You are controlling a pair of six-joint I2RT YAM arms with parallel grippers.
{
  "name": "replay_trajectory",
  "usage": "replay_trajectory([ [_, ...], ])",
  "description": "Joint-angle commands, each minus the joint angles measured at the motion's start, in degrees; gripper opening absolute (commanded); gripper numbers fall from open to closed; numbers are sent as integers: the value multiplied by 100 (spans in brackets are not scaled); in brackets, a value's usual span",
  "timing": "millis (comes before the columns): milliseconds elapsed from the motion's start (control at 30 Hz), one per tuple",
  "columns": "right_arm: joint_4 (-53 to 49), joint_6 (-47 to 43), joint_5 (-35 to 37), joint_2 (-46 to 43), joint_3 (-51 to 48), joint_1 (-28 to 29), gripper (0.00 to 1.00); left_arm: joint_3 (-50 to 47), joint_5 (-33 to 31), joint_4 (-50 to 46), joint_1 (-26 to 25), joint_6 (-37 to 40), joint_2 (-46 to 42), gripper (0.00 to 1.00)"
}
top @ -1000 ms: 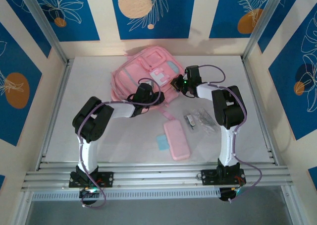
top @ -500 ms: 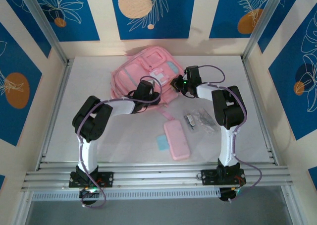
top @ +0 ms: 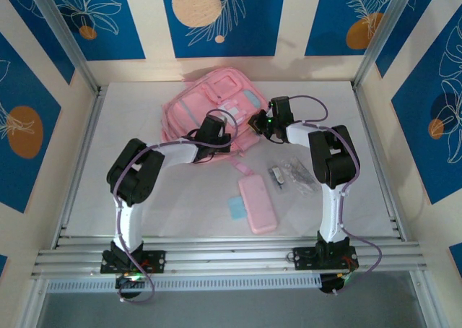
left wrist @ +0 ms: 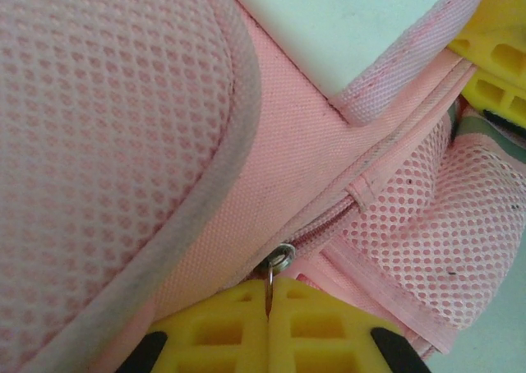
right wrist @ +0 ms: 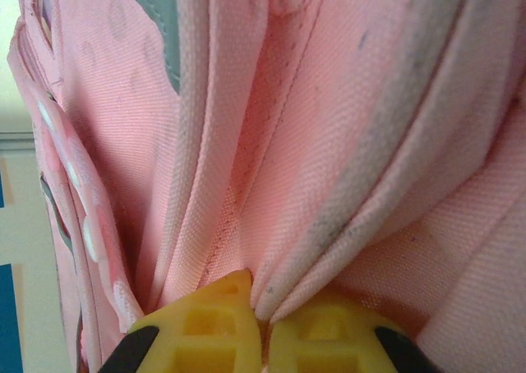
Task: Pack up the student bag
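- Pink fabric dominates the top view: the student bag (top: pixel 204 97) lies flat at the far middle of the white counter (top: pixel 180 198), its pocketed front facing up.
- The left arm (top: pixel 144 169) reaches in to the bag's near edge, and the right arm (top: pixel 328 158) bends over to the bag's right side.
- In the left wrist view, the left jaws are closed, with the yellow pads (left wrist: pixel 329 332) pressed together on the thin metal tab of a zipper pull (left wrist: pixel 282 258).
- The pull's ring sits on the zipper line, which runs up to the right between a pink woven panel and a pink mesh pocket (left wrist: pixel 460 225).
- A white patch (left wrist: pixel 345 20) with pink edging lies above that zipper line.
- In the right wrist view, the right jaws are closed too, their yellow fingers (right wrist: pixel 197 324) pinching a fold of the bag's pink cloth where several seams and piped edges gather.
- A flat pink pencil case (top: pixel 258 204) lies on the counter between the two arms, nearer than the bag and apart from it.
- A small pale blue flat piece (top: pixel 234 208) lies just beside the case on its left.
- A clear packet of small items (top: pixel 292 175) lies near the right arm, to the right of the case.
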Motion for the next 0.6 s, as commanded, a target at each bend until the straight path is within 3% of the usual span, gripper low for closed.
replay_trajectory([
  [0,-809,-245,-439,-117,-195,118,0,-7,-544,-558,229,141,-72,0],
  [433,-859,-273,-280,-120,-221,-70,0,-664,-526,-1564,710,263,-993,0],
  [567,-936,-318,-222,-145,-212,-107,0,-906,-773,-1844,903,304,-1278,0],
])
